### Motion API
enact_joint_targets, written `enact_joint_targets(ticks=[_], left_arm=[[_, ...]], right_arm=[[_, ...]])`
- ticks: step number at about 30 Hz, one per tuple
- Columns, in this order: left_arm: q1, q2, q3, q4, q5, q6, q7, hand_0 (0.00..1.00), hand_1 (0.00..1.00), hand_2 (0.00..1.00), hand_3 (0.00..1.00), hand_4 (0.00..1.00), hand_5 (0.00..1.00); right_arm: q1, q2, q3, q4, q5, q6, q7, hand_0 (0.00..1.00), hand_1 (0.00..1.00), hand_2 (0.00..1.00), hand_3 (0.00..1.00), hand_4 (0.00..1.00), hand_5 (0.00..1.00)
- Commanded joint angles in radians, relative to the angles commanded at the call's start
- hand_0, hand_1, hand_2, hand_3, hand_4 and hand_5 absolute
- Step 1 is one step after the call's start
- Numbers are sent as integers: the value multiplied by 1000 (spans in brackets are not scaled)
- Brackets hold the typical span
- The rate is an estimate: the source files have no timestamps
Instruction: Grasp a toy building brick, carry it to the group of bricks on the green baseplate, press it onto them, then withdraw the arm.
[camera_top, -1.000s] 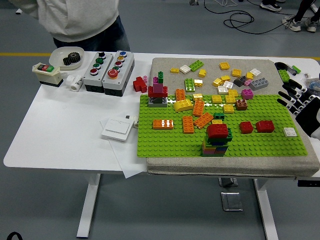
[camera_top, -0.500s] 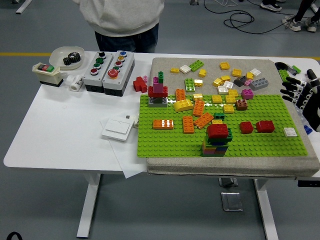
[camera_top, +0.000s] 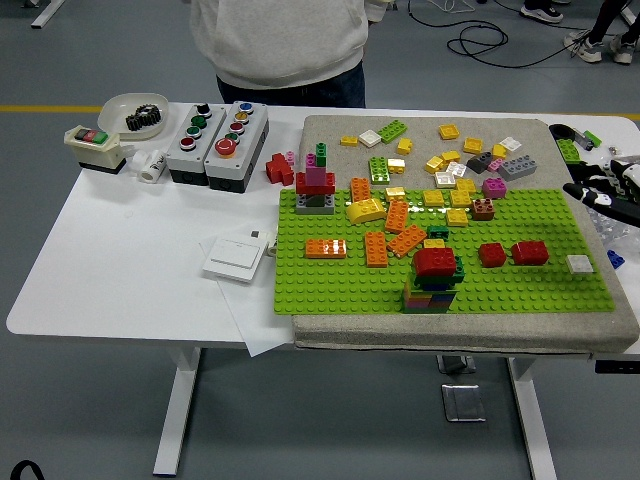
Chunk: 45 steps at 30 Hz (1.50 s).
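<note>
white table (camera_top: 120, 250) w/ a grey mat (camera_top: 330, 128) on its right half, green baseplate (camera_top: 330, 290) on the mat. a person (camera_top: 280, 45) stands at the far side, hands not in view. the group of bricks (camera_top: 434, 275), a stacked tower w/ a red brick on top, sits near the baseplate's front edge, centre-right. loose bricks lie scattered over the far part of the plate and the mat behind; two red bricks (camera_top: 512, 253) lie just right of the tower, a white tile (camera_top: 579, 264) further right.

right hand (camera_top: 612, 189) only pokes in at the right edge, over the mat's far right side, well apart from the tower. can't tell if its fingers are wide or curled, too little shows; nothing seen held. left hand just shows a black fingertip at the bottom-left edge.

step, my guess: either the withdraw or pre-grasp, no brick in hand. next move needs a reach in to a loose brick, prob the red ones, which are nearest.

in the way: not much, though the red bricks lie on the path from the right to the tower. button boxes (camera_top: 215, 130), a wall switch (camera_top: 237, 257), paper and a dish w/ a gear (camera_top: 135, 112) sit left, clear of the work.
</note>
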<state>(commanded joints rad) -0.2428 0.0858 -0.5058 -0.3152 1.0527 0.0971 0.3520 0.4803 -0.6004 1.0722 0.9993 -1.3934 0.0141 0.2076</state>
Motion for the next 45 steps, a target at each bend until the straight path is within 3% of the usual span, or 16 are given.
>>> enact_joint_targets(ticks=[3,4,9,11,29,45], left_arm=[[1,0,1,0,-3,2,0,671,707,723,587,670,667],[1,0,0,0,-1,0,0,670,707,723,587,670,666],[2,-1,-4,0,6,-3,2,670,707,723,587,670,666],[2,-1,-5,-1,9,-4,3,670,707,723,587,670,667],[-1,-3,-5,-3,7,-6,5,668,707,723,587,669,665],[-5,-4,-2,-7,1,-8,8,670,707,723,587,670,662]], right_arm=[[17,-2,-21,-18,-97,-13,23,850,768,775,760,948,503],[24,-3,-32,-23,-123,-18,32,843,762,774,761,940,456],[49,-3,-77,-40,-190,-34,57,843,762,774,761,940,456],[60,1,-102,-51,-218,-43,67,835,746,761,760,939,413],[127,32,-251,-112,-318,-56,83,832,742,757,763,940,383],[175,93,-343,-256,-358,-103,120,819,719,748,723,925,374]])
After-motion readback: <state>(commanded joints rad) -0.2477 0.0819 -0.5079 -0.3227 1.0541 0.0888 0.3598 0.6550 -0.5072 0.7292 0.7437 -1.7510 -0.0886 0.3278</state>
